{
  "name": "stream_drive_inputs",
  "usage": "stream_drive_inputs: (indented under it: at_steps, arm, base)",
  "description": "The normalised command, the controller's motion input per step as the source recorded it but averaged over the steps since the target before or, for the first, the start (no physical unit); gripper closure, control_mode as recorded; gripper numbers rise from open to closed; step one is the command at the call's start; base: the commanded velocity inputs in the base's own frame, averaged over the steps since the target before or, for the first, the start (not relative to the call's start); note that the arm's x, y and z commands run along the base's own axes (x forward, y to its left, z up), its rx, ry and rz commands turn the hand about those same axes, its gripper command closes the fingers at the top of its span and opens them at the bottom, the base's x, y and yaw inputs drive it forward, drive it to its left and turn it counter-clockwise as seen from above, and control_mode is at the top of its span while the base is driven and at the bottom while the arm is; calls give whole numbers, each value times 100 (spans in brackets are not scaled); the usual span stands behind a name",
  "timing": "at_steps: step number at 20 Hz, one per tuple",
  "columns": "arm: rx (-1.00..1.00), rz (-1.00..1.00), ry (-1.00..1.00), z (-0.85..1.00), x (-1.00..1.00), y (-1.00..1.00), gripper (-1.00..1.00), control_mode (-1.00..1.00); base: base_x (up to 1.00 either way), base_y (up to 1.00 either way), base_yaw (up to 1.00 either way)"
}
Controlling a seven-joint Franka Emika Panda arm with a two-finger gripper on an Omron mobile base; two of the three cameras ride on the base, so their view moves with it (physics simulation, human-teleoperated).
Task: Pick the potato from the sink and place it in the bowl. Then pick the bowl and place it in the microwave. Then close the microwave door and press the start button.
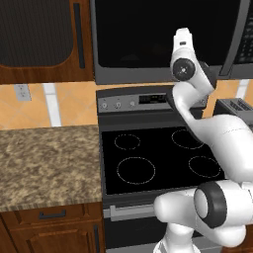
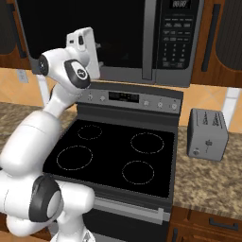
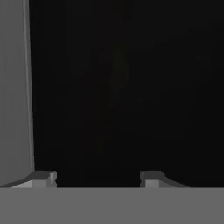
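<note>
Speckled brown granite counter [image 1: 44, 163] fills the lower left of the left base view, with dark wood drawers beneath it. Just beside it sits a black-topped stove [image 1: 158, 158] with four ring burners and a grey control panel at its back. In the right base view a grey toaster [image 2: 206, 134] stands on the counter to the stove's right. Behind runs an orange tiled wall with a white outlet [image 1: 21, 92] at the left. Above the stove hangs the microwave [image 2: 177, 38], its door [image 1: 163, 34] shut, black glass, keypad at the right end; dark wooden cabinets flank it. In the hand view the gripper [image 3: 97, 178] faces the dark glass, its tips spread well apart with nothing between them.
</note>
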Motion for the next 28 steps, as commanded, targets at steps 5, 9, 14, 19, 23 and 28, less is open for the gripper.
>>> stream_drive_inputs:
  at_steps: [5,9,14,19,23,28]
  arm:
    - [13,10,2,-3,-17,-12,-100,-100]
    - [24,0,-4,0,-100,-58,-100,-100]
    - [38,0,-1,0,-100,-93,-100,-100]
    - [48,2,3,0,-97,-100,-100,-100]
    - [49,19,11,-4,-29,-93,-100,-100]
    - [32,32,6,-14,17,-56,-100,-100]
  base:
    - [0,0,0]
    - [0,0,0]
    - [0,0,0]
    - [0,0,0]
    - [0,0,0]
    - [0,0,0]
